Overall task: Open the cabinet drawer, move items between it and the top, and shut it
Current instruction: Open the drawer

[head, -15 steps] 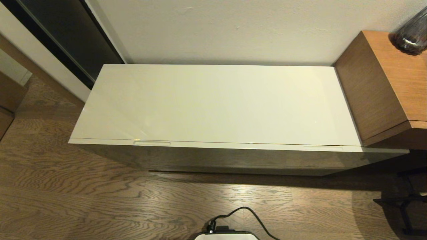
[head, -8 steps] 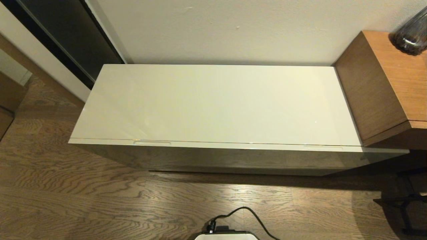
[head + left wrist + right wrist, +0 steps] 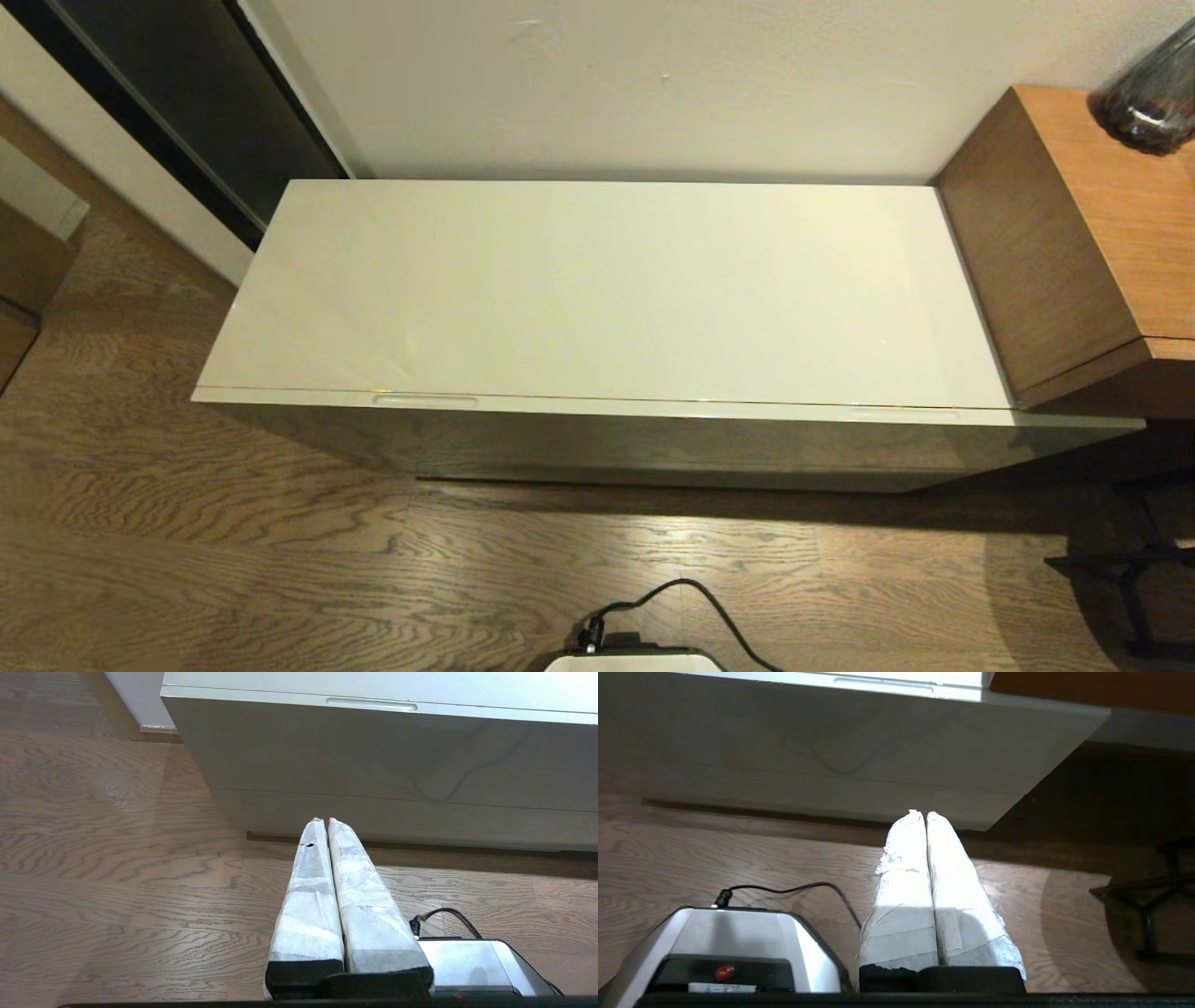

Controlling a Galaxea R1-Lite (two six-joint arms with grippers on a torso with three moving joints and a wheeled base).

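Note:
The cabinet drawer is pushed in flush, its glossy grey-beige front spanning the cabinet's whole width. Two slot handles sit along its upper edge, one to the left and one to the right. The off-white top is bare. None of the packet, slippers or tape roll is in view. My left gripper hangs low over the floor, shut and empty, below the left slot handle. My right gripper is also shut and empty, low near the cabinet's right end. Neither arm shows in the head view.
A taller brown wooden unit adjoins the cabinet's right end, with a dark glass vase on it. My base and its black cable lie on the wood floor. A black metal frame stands at the lower right.

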